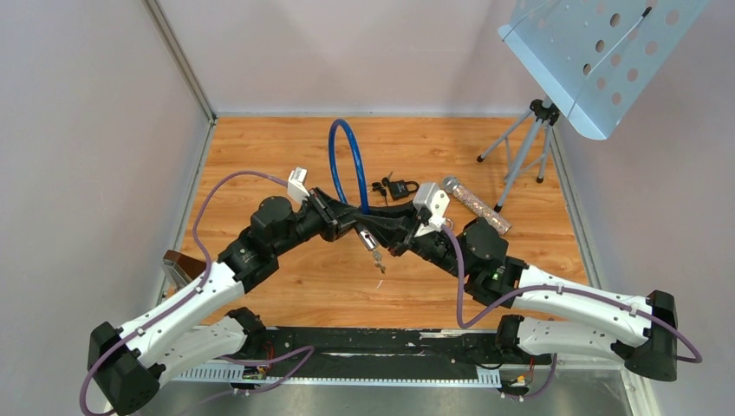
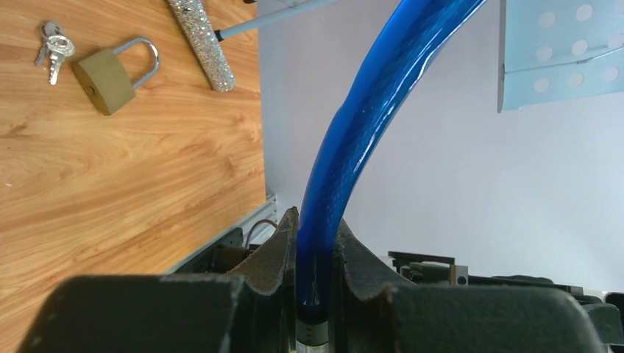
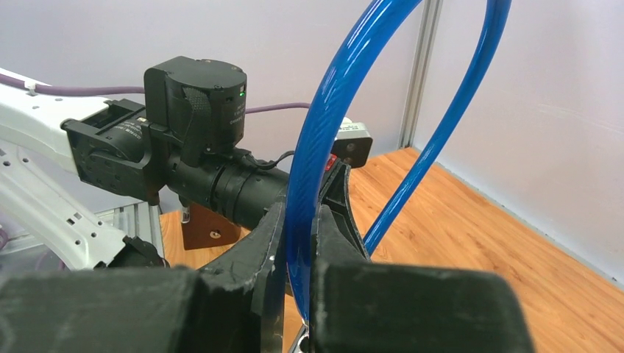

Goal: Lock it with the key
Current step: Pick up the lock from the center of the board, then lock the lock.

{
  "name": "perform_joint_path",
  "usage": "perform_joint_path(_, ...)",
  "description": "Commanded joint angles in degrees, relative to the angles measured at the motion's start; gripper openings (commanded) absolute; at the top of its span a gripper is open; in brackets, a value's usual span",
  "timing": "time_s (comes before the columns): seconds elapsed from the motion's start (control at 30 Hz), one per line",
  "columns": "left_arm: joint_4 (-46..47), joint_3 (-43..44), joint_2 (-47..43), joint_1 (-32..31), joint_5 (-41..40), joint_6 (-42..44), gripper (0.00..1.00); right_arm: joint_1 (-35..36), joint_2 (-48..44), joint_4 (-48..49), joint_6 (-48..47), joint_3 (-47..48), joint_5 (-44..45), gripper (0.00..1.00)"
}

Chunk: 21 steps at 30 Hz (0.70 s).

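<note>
Both clenched on blue cable lock point(image 2: 368, 110) | left gripper point(image 2: 316, 220), right gripper point(image 3: 305, 206) tip-to-tip | key point(image 1: 375, 251) dangles just below, between them

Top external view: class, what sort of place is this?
Probably a robotics lab cell: a wooden table walled by plain panels, a left arm and a right arm bolted at its near edge, and a music stand.

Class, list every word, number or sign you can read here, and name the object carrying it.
No text is readable.
Black motor housing on the left arm: faint white lettering, too small to read.
Brass padlock: no visible marking.
Blue cable: unmarked.
</note>
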Motion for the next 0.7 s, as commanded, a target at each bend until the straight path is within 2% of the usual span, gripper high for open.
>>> perform_joint_path(0.0,6.0,-0.3,-2.4,0.4,-1.2,-2.7,0.00,-0.1,-0.4,2.5,1.1,-1.2,1.3,0.00)
perform_joint_path(0.4,7.5,-1.0,-2.4,1.3,-1.6,-3.5,0.00,-0.1,-1.5,0.3,6.3,-4.0,-0.1,0.00)
perform_joint_path(0.67,10.8,-1.4,-2.7,1.4,0.4,-5.5,0.00,-0.1,2.0,1.6,5.6,-6.5,2.3,0.00)
